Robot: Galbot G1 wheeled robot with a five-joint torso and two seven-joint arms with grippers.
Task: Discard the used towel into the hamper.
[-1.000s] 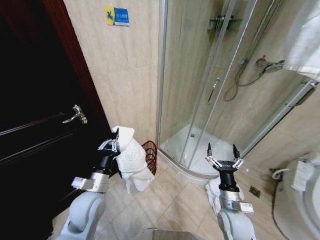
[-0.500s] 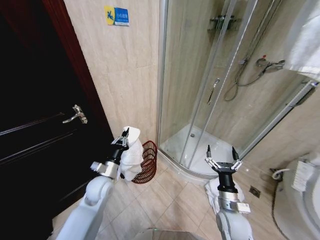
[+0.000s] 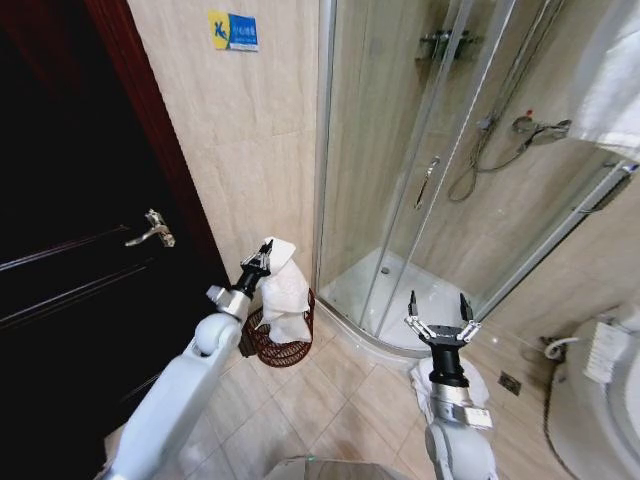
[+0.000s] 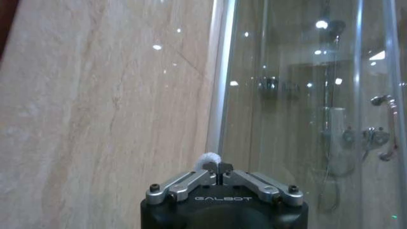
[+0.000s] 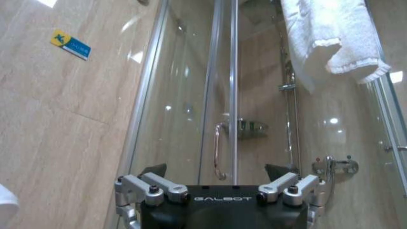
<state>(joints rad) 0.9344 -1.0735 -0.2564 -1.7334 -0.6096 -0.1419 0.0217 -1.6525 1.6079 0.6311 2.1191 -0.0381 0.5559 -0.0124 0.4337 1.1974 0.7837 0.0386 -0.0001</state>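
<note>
Above hamper (image 3: 277, 345), towel (image 3: 285, 290) pinched in left gripper (image 3: 266, 250) jaws

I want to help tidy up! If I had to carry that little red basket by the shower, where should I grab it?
Probably by the top rim of the hamper, from above on its open floor side. It is wider at the top than the base, and the wall stands behind it. For now the towel, held by the left gripper, hangs over its opening.

Towel (image 3: 285, 290) above hamper (image 3: 277, 340) – door (image 3: 80, 260) left, shower stall (image 3: 450, 200) right
</note>
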